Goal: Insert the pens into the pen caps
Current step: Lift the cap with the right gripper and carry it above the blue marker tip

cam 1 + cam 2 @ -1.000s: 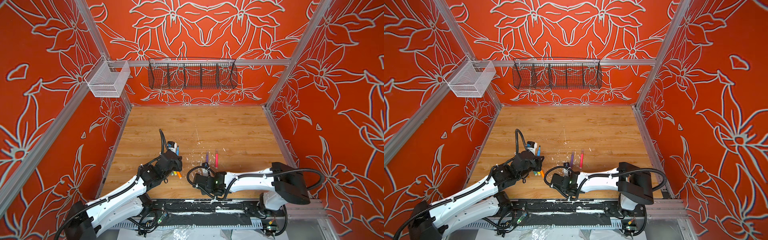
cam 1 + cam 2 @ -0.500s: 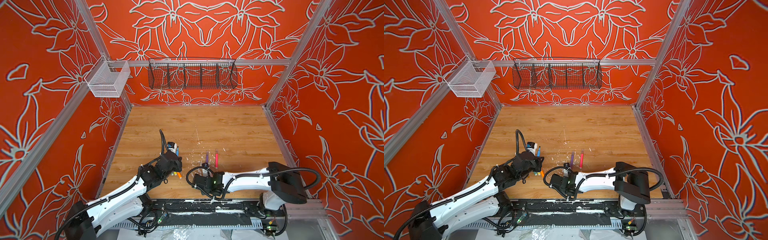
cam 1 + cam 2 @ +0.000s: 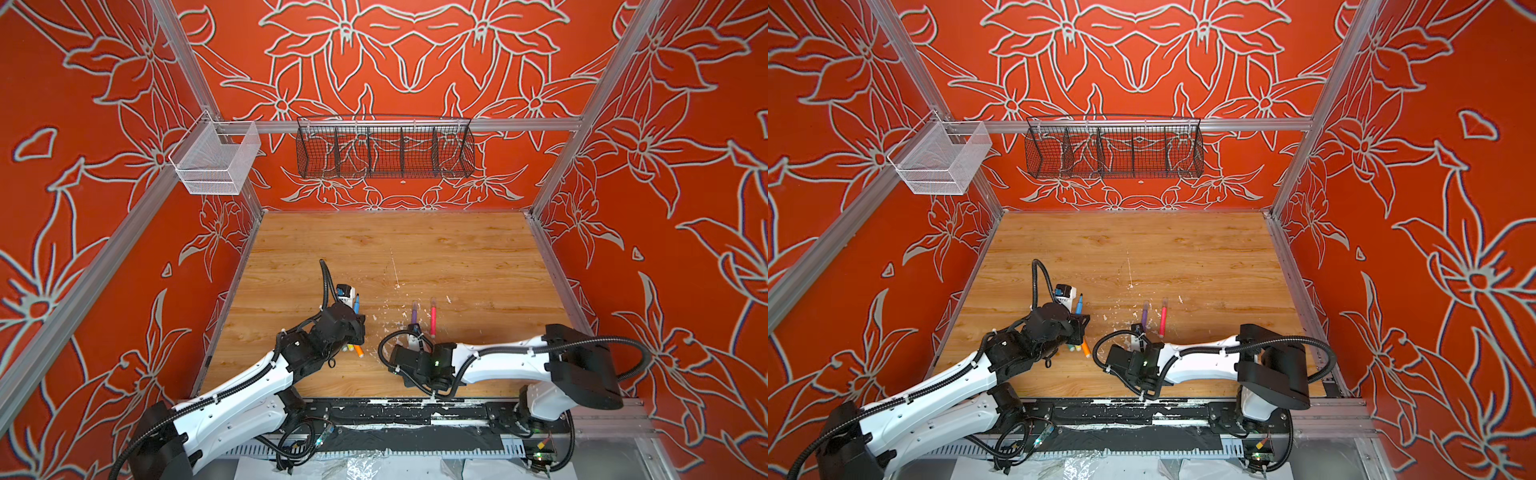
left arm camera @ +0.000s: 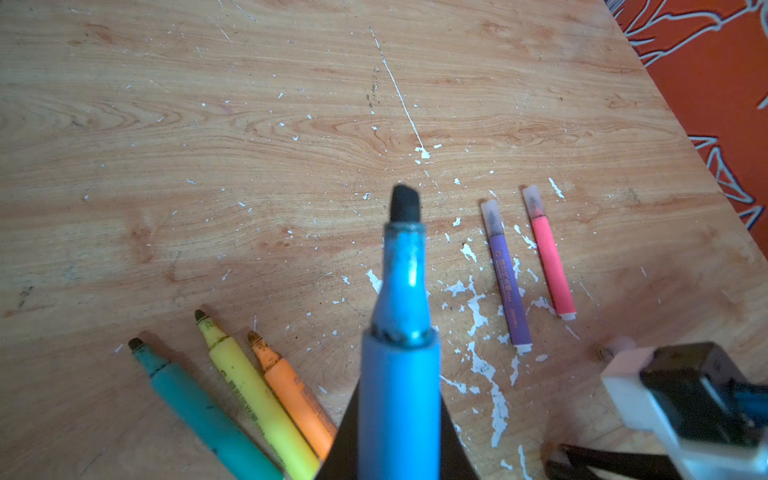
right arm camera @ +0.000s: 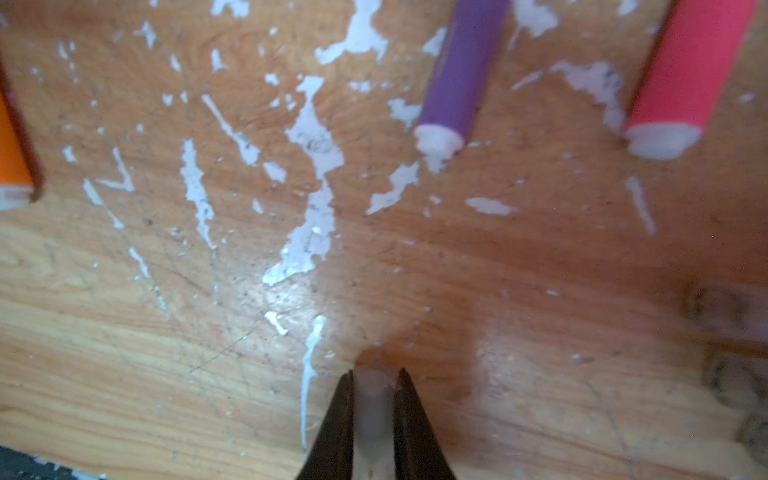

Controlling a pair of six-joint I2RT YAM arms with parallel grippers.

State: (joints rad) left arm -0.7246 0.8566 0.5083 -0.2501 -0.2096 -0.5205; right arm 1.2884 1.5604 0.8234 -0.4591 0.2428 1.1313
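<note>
My left gripper (image 3: 358, 328) (image 4: 399, 449) is shut on the blue pen (image 4: 400, 332) (image 3: 1079, 306), whose dark tip is bare and points away from the gripper. Green (image 4: 199, 407), yellow (image 4: 257, 399) and orange (image 4: 295, 395) pens lie uncapped beside it. The purple pen (image 3: 414, 312) (image 5: 461, 70) and the pink pen (image 3: 433, 318) (image 5: 685, 75) lie side by side with caps on. Just in front of them, low at the table, my right gripper (image 3: 412, 337) (image 5: 373, 382) is shut on a translucent pen cap (image 5: 373, 399).
Three blurred loose pen caps (image 5: 719, 309) (image 5: 735, 378) lie to one side of the right gripper. White paint flecks (image 4: 478, 311) cover the wooden table (image 3: 457, 257). A black wire basket (image 3: 384, 151) and a white mesh basket (image 3: 216, 160) hang on the walls.
The right gripper's jaws have shut on the pen cap, and that arm has shifted slightly right. The left arm with the blue pen has stayed still.
</note>
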